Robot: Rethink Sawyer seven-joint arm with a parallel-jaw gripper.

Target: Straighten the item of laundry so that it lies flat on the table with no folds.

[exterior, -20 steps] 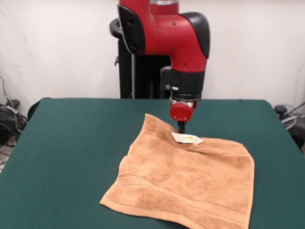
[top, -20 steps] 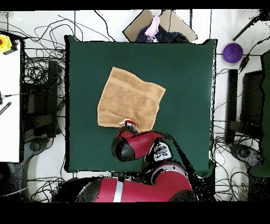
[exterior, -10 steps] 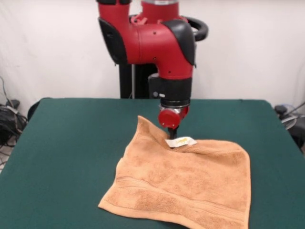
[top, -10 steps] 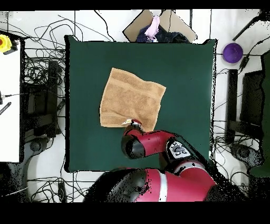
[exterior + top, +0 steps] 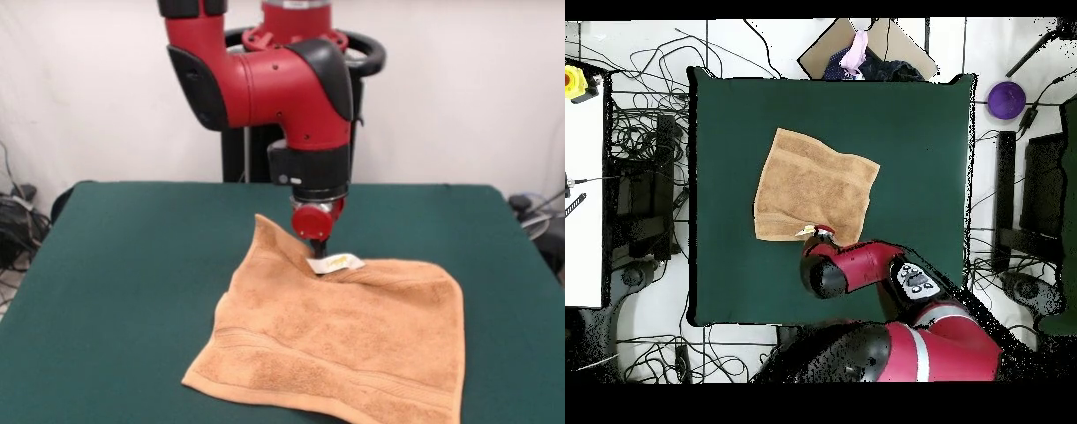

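Lying on the dark green table (image 5: 132,256), the peach-orange towel (image 5: 335,344) spreads mostly flat, a woven band running near its front edge. In the front view its far edge is lifted into a small peak at about 11 o'clock of the cloth, beside the white tag (image 5: 335,262). The pincer (image 5: 318,252) comes down right at that raised edge by the tag; whether it is closed on the fabric cannot be told. Overhead, the towel (image 5: 815,187) sits left of the table's centre.
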